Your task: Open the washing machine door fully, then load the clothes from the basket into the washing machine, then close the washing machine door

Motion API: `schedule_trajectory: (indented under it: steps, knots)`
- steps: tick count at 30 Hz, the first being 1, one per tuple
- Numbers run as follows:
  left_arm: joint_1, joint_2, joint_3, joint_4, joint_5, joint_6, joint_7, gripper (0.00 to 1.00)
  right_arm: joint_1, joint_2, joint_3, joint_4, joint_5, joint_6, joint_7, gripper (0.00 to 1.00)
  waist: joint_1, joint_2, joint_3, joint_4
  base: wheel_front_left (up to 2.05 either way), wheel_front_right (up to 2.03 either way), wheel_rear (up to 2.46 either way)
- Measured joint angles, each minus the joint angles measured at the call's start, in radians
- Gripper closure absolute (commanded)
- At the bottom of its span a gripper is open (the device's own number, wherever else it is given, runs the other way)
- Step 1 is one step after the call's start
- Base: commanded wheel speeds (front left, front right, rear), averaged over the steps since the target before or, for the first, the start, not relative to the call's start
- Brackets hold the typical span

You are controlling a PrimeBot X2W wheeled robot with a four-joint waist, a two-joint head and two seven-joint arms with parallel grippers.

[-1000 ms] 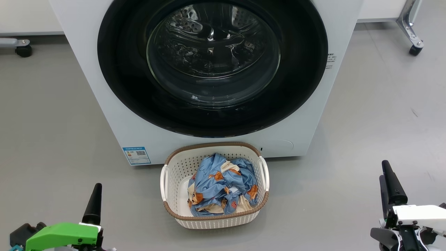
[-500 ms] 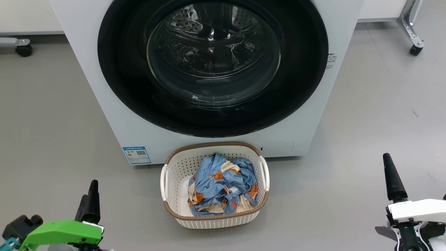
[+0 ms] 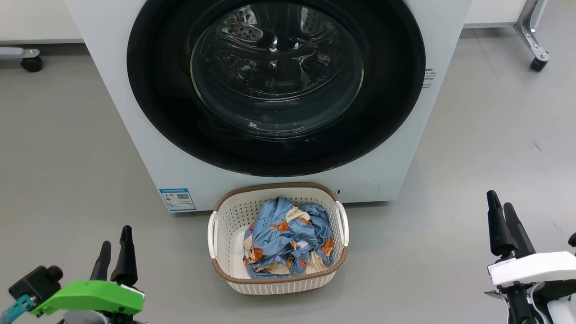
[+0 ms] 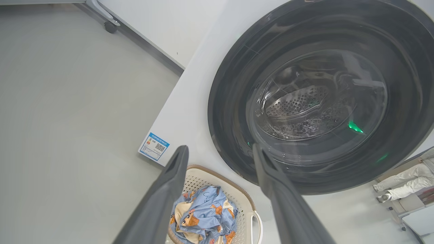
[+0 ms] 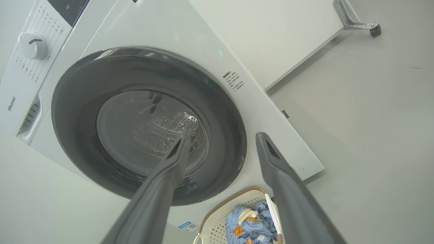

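Observation:
The white washing machine (image 3: 135,135) stands ahead with its round black-rimmed door (image 3: 391,112) shut flat against the front. Through the glass bowl (image 3: 276,72) I see the steel drum. On the floor right before it sits the cream basket (image 3: 234,216) with a brown rim, holding the light blue printed clothes (image 3: 288,238). My left gripper (image 3: 115,240) is at the lower left, open and empty, well left of the basket. At the lower right my right gripper (image 3: 501,204) is open and empty too. In the wrist views the door (image 4: 230,101) (image 5: 78,112) and clothes (image 4: 203,217) (image 5: 251,223) show beyond the spread fingers.
Grey floor (image 3: 67,157) lies open on both sides of the machine. A wheeled metal leg (image 3: 535,49) stands at the back right and a caster (image 3: 31,63) at the back left. A blue label (image 3: 177,199) marks the machine's lower left front. A control knob (image 5: 33,45) sits at the top.
Both wrists have turned, so each gripper now shows two separate fingers in the head view. The right gripper has risen a little. The door, basket and clothes have not moved.

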Motion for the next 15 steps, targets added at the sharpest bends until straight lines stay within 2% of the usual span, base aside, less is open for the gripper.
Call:
schedule_trajectory:
  steps: [15]
  knots:
    - [0.002,0.037,-0.037,-0.016,0.314,0.000,-0.054,0.00,0.001,-0.025,0.047,-0.022,-0.285,0.001,-0.053,0.00,0.0000,0.0000,0.000,0.005,0.00,0.00,0.00]
